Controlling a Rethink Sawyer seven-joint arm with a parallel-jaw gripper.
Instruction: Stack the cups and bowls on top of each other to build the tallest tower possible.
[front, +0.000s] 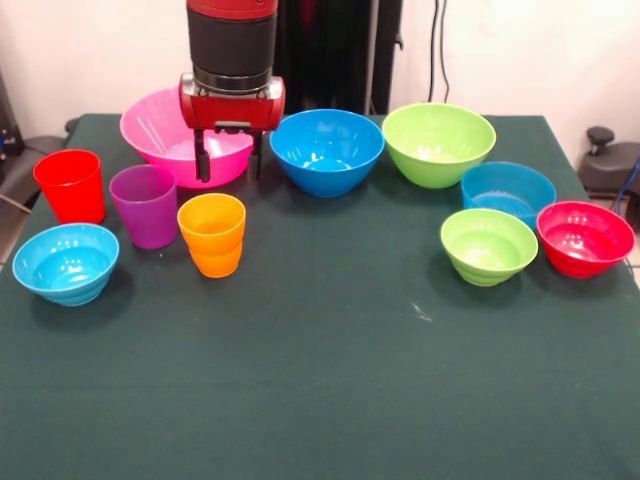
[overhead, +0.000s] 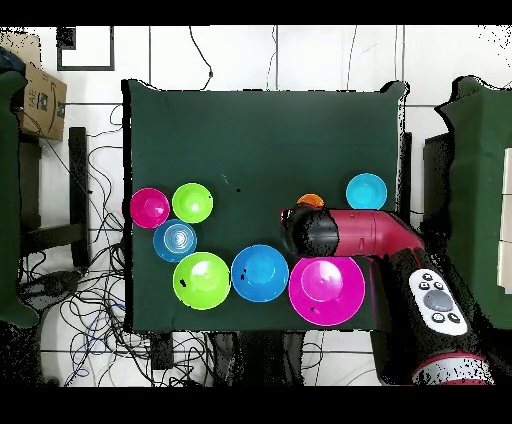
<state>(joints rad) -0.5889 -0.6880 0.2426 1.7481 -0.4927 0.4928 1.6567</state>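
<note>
My gripper (front: 230, 172) is open and empty. It hangs over the near rim of the big pink bowl (front: 150, 130), just behind the orange cup (front: 212, 235). The purple cup (front: 145, 205) and the red cup (front: 70, 185) stand upright to its left in the front view, and the light blue bowl (front: 66, 262) sits in front of them. To the right in that view are the mid-sized blue bowl (front: 327, 150), the mid-sized lime green bowl (front: 438, 143), the small blue bowl (front: 508, 190), the small lime green bowl (front: 488, 245) and the red bowl (front: 585, 238). Nothing is stacked. In the overhead view the arm (overhead: 350, 235) hides the gripper and the red and purple cups; the orange cup (overhead: 311, 201) peeks out.
The dark green table (front: 320, 380) has open cloth across its whole near half in the front view. Black chairs stand off both side edges. In the overhead view cables lie on the floor around the table (overhead: 260, 130).
</note>
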